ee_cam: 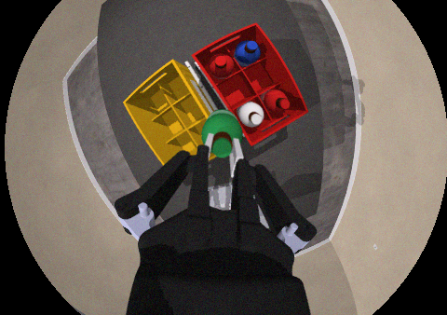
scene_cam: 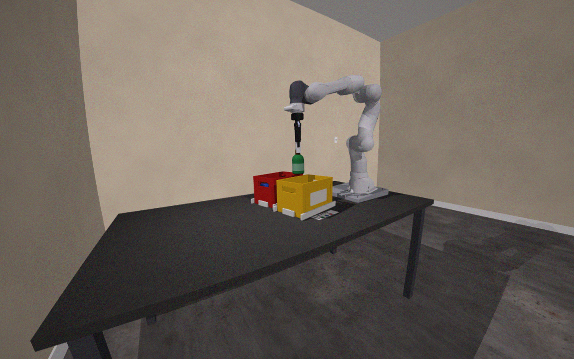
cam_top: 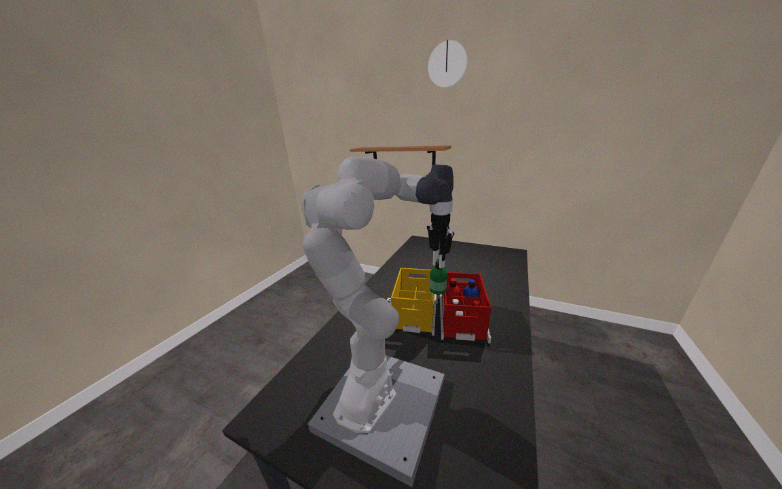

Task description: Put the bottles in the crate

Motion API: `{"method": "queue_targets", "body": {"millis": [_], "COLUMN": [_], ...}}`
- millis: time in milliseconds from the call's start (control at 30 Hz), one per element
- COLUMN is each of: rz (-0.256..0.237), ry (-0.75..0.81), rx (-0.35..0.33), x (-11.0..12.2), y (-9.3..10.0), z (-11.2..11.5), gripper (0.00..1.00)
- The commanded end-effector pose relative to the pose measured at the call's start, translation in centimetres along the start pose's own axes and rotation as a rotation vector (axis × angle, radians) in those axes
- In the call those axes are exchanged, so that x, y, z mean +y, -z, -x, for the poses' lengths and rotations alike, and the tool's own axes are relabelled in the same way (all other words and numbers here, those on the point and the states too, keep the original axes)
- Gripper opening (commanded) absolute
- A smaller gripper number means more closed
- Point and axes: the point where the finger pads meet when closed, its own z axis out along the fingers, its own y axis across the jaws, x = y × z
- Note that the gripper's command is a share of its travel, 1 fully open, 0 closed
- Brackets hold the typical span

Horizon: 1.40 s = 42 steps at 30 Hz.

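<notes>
My gripper (cam_top: 438, 260) (scene_cam: 298, 149) (ee_cam: 222, 143) is shut on the neck of a green bottle (cam_top: 438, 279) (scene_cam: 298, 164) (ee_cam: 223, 121). The bottle hangs upright above the gap between the two crates, with a pale green label. The yellow crate (cam_top: 413, 319) (scene_cam: 289, 203) (ee_cam: 144, 129) shows no bottle in the compartments that are visible. The red crate (cam_top: 466, 327) (scene_cam: 264, 196) (ee_cam: 285, 70) holds a blue bottle (cam_top: 471, 290) (ee_cam: 248, 52), a white bottle (ee_cam: 250, 114) and two red bottles, one (ee_cam: 222, 66) at the far end, one (ee_cam: 277, 102) at the near end. The pick list (scene_cam: 325, 215) lies beside the yellow crate; its lines are too small to read.
White rails (cam_top: 437, 322) (scene_cam: 319, 209) stand low around the crates, including the narrow gap between them. The robot's base plate (cam_top: 408, 419) (scene_cam: 371, 195) is on the same dark table (cam_top: 491, 401) (scene_cam: 191, 250). A wooden shelf (cam_top: 400, 148) is on the wall behind.
</notes>
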Motion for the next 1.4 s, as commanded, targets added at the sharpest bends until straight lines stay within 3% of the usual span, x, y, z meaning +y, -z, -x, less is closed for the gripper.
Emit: {"method": "queue_targets", "body": {"millis": [0,1367], "rz": [-0.004,-0.004], "ry": [-0.012,-0.012], "rx": [0.009,0.009], "x": [-0.6,-4.0], "y": [0.4,0.3], "z": [0.4,6.2], "gripper": [0.0,0.0]}}
